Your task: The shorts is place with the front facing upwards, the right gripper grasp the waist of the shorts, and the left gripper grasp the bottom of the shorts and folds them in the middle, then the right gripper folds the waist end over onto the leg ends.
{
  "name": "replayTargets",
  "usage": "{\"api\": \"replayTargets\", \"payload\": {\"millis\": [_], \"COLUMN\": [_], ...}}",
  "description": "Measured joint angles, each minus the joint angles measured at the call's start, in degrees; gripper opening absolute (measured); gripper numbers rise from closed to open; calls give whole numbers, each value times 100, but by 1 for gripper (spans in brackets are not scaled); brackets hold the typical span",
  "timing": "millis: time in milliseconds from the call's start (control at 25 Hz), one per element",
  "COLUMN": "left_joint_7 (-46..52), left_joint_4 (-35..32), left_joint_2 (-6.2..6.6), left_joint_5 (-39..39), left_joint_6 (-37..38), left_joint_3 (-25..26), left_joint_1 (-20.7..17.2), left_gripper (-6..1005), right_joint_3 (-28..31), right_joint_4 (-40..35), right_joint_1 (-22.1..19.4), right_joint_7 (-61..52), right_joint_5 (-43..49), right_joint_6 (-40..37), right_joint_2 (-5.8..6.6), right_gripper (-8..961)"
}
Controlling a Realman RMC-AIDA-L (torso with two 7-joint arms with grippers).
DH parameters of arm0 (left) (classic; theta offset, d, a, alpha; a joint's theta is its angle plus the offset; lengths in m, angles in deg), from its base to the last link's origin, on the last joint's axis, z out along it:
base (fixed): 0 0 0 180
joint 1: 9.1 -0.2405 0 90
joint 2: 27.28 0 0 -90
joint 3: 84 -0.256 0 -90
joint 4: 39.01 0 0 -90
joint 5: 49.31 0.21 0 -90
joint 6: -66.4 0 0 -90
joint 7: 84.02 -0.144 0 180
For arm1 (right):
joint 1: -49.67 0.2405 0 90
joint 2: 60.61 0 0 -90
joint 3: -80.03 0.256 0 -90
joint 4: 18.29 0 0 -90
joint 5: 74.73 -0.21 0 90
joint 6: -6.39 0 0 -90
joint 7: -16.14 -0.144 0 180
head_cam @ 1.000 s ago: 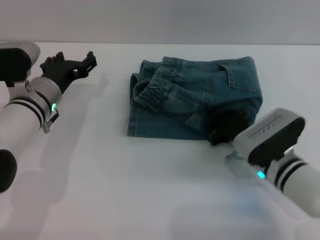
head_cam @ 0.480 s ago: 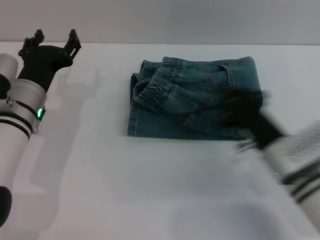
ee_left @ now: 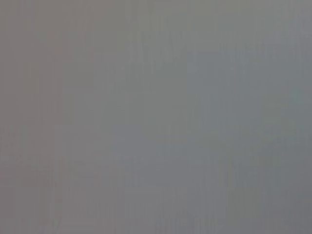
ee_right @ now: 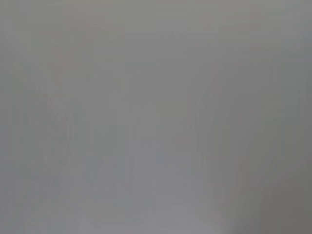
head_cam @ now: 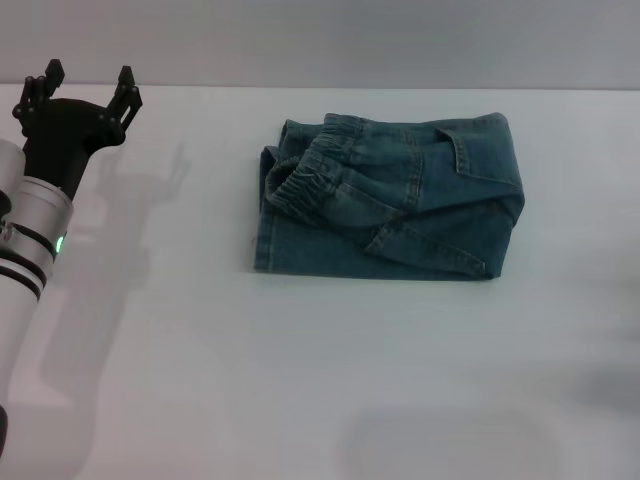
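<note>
One pair of shorts (head_cam: 390, 205) is seen in the head view, lying folded into a compact packet at the middle of the white tabletop (head_cam: 300, 380), a little toward the far edge. The waist (head_cam: 320, 170) is turned over on top toward the robot's left, so both folds are judged done. One hand is in view: the left hand (head_cam: 78, 90), raised at the far left and well apart from the shorts, with its two fingers spread wide and nothing held between them. The right hand is not seen in any view, so its state cannot be told. Both wrist views show only blank grey. Little is judged to be left that could fail, but the packet is not tidy: the waist lies puckered and slanted, and a loose denim flap (head_cam: 430, 250) crosses the near right corner. The top layer could slide or spring open if the thick denim is not settled, or if the cloth were brushed by an arm passing low over it. A layer could also be dragged out of line by any further grasp at the edge.
</note>
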State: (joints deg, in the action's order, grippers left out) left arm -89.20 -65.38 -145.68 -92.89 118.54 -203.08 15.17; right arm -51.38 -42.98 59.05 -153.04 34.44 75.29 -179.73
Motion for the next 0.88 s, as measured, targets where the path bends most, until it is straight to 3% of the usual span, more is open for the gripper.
{"api": "replayTargets", "payload": {"millis": [680, 880], "left_joint_7": [9, 26], "left_joint_4": [106, 106], "left_joint_2": [-25, -28], "left_joint_5": [-8, -5], "left_joint_6": [85, 147], "left_joint_3": [-182, -206], "left_joint_1": [-3, -15], "left_gripper": [827, 827], "right_joint_3": [-242, -315], "right_joint_4": [115, 177], "right_joint_1": [-46, -27], "right_joint_7": [1, 1], "right_joint_5": [-1, -1], "right_joint_6": [89, 89], "right_joint_2": [-33, -33], "right_gripper": [805, 805]}}
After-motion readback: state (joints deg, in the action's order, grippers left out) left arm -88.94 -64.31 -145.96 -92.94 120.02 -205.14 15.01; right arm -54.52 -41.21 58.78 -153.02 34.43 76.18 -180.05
